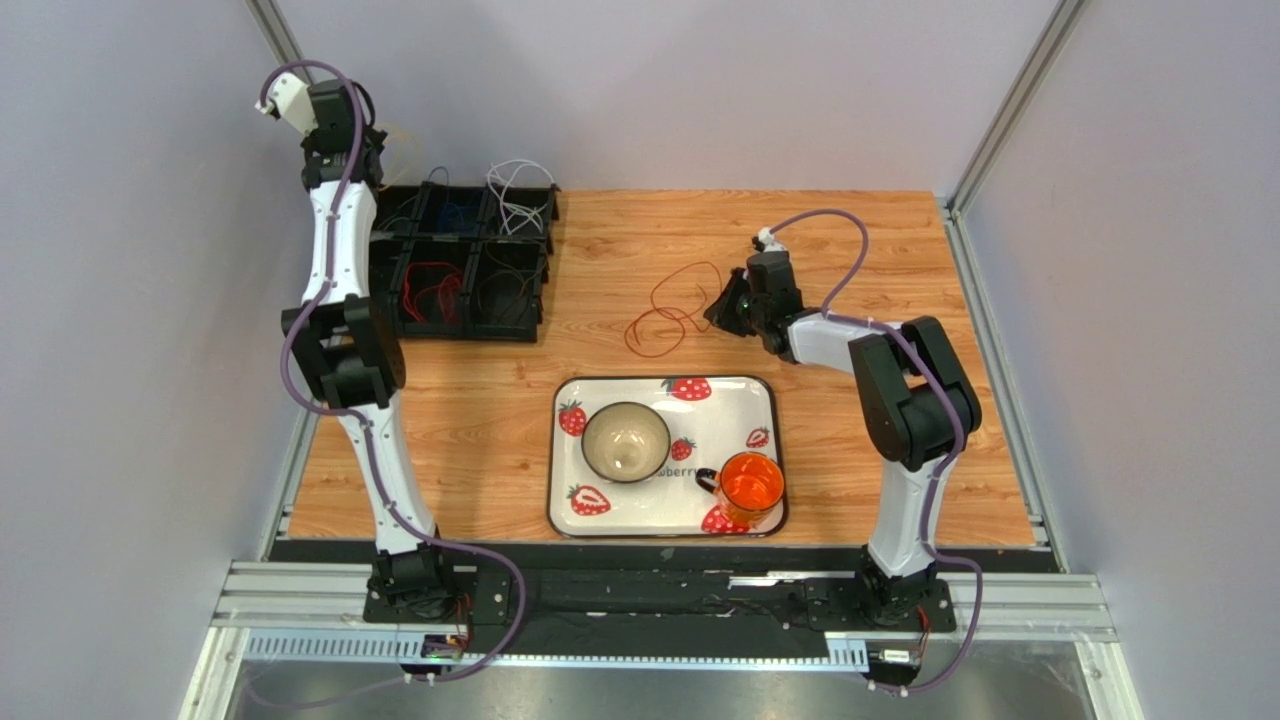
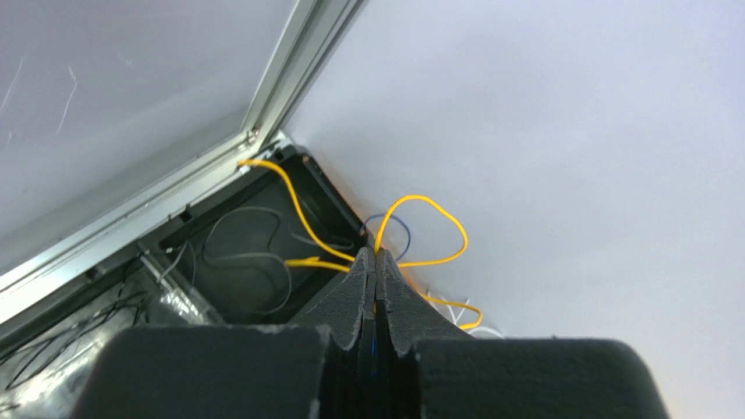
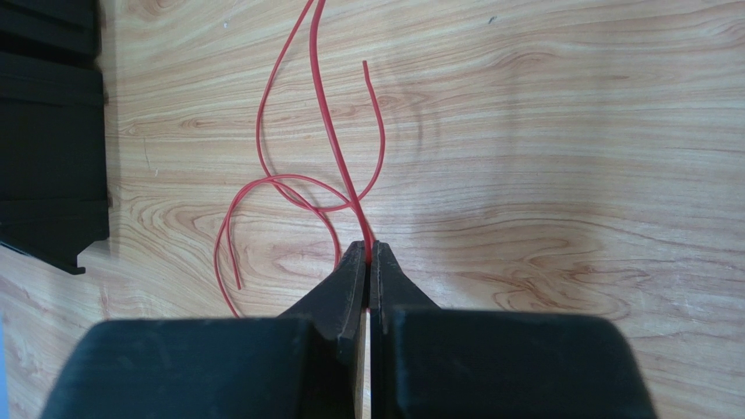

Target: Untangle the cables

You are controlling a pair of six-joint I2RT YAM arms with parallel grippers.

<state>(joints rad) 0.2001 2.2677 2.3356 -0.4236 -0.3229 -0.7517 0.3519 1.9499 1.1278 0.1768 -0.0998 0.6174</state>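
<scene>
We see the left pincer (image 2: 376, 262) clenched on a yellow cable (image 2: 418, 197), high above the black divided bin (image 1: 451, 333) at the tabletop's (image 1: 842, 435) far-left corner. Other cables (image 1: 519, 188) lie in its compartments. The right pincer (image 3: 368, 251) is clamped on a red cable (image 3: 329, 131) that loops over bare wood beside the bin.

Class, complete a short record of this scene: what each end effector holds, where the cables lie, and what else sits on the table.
Left end effector: shut on the yellow cable, above the black compartment box
Right end effector: shut on the red cable, which loops on the wooden table
Other cables: white cables and others in the box
Also present: strawberry tray holding a bowl and an orange cup
</scene>
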